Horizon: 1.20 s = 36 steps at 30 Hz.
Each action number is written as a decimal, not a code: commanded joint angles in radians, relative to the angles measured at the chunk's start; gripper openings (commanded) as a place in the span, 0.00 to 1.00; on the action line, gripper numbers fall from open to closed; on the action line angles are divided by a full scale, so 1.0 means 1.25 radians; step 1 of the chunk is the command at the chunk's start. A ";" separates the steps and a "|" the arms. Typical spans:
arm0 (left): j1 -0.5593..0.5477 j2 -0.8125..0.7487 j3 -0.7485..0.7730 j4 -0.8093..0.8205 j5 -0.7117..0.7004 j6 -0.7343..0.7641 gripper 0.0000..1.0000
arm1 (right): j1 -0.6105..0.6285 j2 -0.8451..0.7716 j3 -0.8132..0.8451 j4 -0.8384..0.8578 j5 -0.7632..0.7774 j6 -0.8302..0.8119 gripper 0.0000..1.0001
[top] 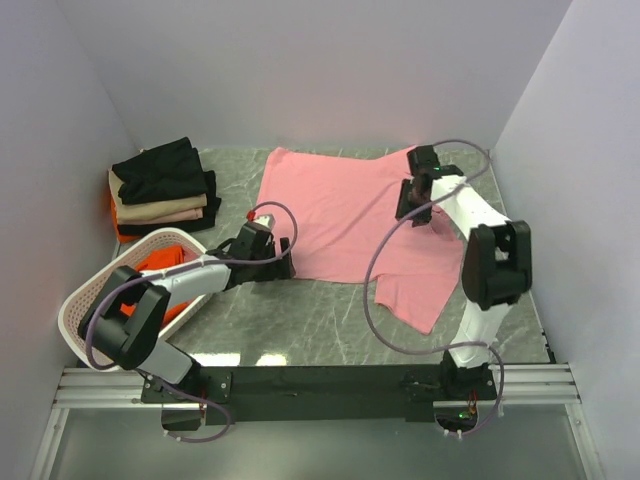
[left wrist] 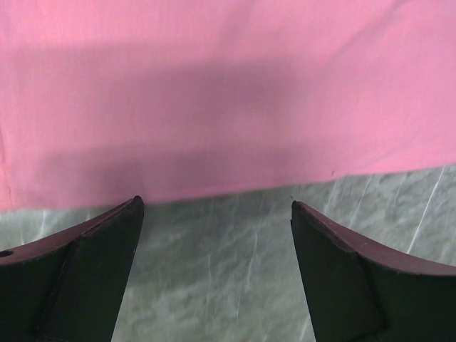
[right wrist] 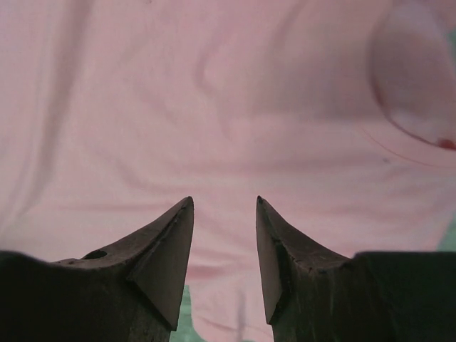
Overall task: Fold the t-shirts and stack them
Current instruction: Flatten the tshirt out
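Observation:
A light pink t-shirt [top: 345, 210] lies spread flat in the middle of the table, one sleeve reaching toward the near right. My left gripper [top: 287, 260] sits low at the shirt's left edge. In the left wrist view the left gripper [left wrist: 215, 205] is wide open over bare table, just short of the pink t-shirt's [left wrist: 228, 100] hem. My right gripper [top: 406, 210] hovers over the shirt's right side. Seen from the right wrist, the right gripper [right wrist: 224, 201] is partly open with nothing between its jaws, and the pink cloth [right wrist: 214, 107] lies below.
Folded shirts are stacked at the back left, a black one [top: 163, 170] on top of a beige one [top: 160, 210]. A white perforated basket [top: 80, 300] at the near left holds an orange-red shirt [top: 160, 262]. White walls close in on three sides.

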 commanded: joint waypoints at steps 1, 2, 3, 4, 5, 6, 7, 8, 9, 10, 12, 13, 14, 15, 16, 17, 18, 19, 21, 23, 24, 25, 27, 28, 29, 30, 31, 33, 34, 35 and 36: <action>-0.013 -0.049 0.018 -0.124 0.000 -0.027 0.91 | 0.035 0.083 0.042 0.016 -0.028 -0.008 0.47; -0.015 -0.070 0.048 -0.134 0.000 -0.022 0.91 | 0.046 0.098 0.047 0.017 -0.028 -0.007 0.47; -0.015 -0.077 0.064 -0.142 0.000 -0.022 0.91 | 0.051 0.109 0.049 0.017 -0.028 -0.007 0.47; -0.015 -0.082 0.080 -0.153 0.000 -0.016 0.91 | 0.057 0.118 0.046 0.019 -0.025 -0.007 0.47; -0.015 -0.084 0.113 -0.154 -0.027 -0.011 0.91 | 0.063 0.127 0.040 0.025 -0.025 -0.006 0.47; -0.014 -0.079 0.129 -0.154 -0.034 -0.009 0.92 | 0.067 0.130 0.032 0.029 -0.026 -0.005 0.47; -0.015 -0.071 0.145 -0.152 -0.038 0.000 0.92 | 0.078 0.132 0.015 0.033 -0.027 -0.004 0.47; -0.014 -0.043 0.161 -0.149 -0.042 0.005 0.92 | 0.081 0.133 0.006 0.036 -0.028 -0.004 0.47; -0.014 -0.026 0.196 -0.146 -0.040 0.010 0.92 | 0.086 0.133 -0.005 0.044 -0.028 -0.001 0.47; -0.014 0.014 0.212 -0.141 -0.039 0.019 0.92 | 0.095 0.132 -0.029 0.049 -0.028 0.000 0.47; -0.014 0.062 0.265 -0.126 -0.025 0.028 0.92 | 0.107 0.129 -0.055 0.057 -0.036 0.003 0.47; -0.012 0.085 0.281 -0.122 -0.023 0.035 0.91 | 0.118 0.127 -0.082 0.062 -0.039 0.001 0.47; -0.011 0.131 0.296 -0.116 -0.023 0.039 0.91 | 0.126 0.124 -0.095 0.066 -0.041 0.003 0.47; -0.010 0.152 0.323 -0.108 -0.019 0.043 0.91 | 0.131 0.124 -0.109 0.068 -0.041 0.004 0.47; -0.009 0.174 0.337 -0.105 -0.017 0.044 0.91 | 0.137 0.119 -0.132 0.070 -0.042 0.004 0.47; -0.007 0.210 0.349 -0.104 -0.013 0.045 0.91 | 0.149 0.107 -0.144 0.073 -0.044 0.005 0.47; -0.005 0.228 0.364 -0.099 -0.009 0.045 0.91 | 0.153 0.100 -0.157 0.081 -0.043 0.006 0.47; -0.005 0.240 0.371 -0.098 -0.008 0.046 0.91 | 0.155 0.090 -0.176 0.079 -0.060 0.006 0.47; -0.004 0.266 0.372 -0.092 -0.008 0.048 0.91 | 0.164 0.082 -0.195 0.082 -0.074 0.001 0.47; -0.002 0.271 0.351 -0.087 -0.008 0.046 0.91 | 0.174 0.068 -0.223 0.084 -0.100 -0.004 0.47; -0.001 0.269 0.341 -0.083 -0.008 0.044 0.91 | 0.176 0.059 -0.244 0.086 -0.106 -0.005 0.47; 0.000 0.260 0.330 -0.078 0.002 0.042 0.91 | 0.180 0.045 -0.254 0.089 -0.122 -0.005 0.47; 0.004 0.245 0.295 -0.071 0.000 0.037 0.91 | 0.188 0.027 -0.287 0.093 -0.135 -0.004 0.47; 0.004 0.231 0.281 -0.066 0.000 0.035 0.91 | 0.193 0.010 -0.297 0.095 -0.140 -0.002 0.47; 0.006 0.224 0.259 -0.065 0.000 0.033 0.91 | 0.194 0.002 -0.305 0.098 -0.141 0.000 0.47; 0.005 0.217 0.248 -0.062 0.000 0.030 0.91 | 0.197 -0.006 -0.322 0.098 -0.141 0.001 0.47; 0.005 0.206 0.238 -0.063 0.000 0.028 0.91 | 0.198 -0.021 -0.330 0.098 -0.143 0.003 0.47; 0.005 0.194 0.204 -0.058 0.000 0.021 0.91 | 0.199 -0.033 -0.348 0.103 -0.141 0.006 0.47; 0.005 0.183 0.192 -0.056 0.000 0.018 0.91 | 0.198 -0.041 -0.351 0.104 -0.140 0.006 0.47; 0.005 0.177 0.173 -0.050 0.000 0.016 0.91 | 0.198 -0.044 -0.353 0.108 -0.136 0.005 0.47; 0.005 0.169 0.167 -0.049 0.000 0.013 0.91 | 0.198 -0.044 -0.351 0.109 -0.132 0.004 0.47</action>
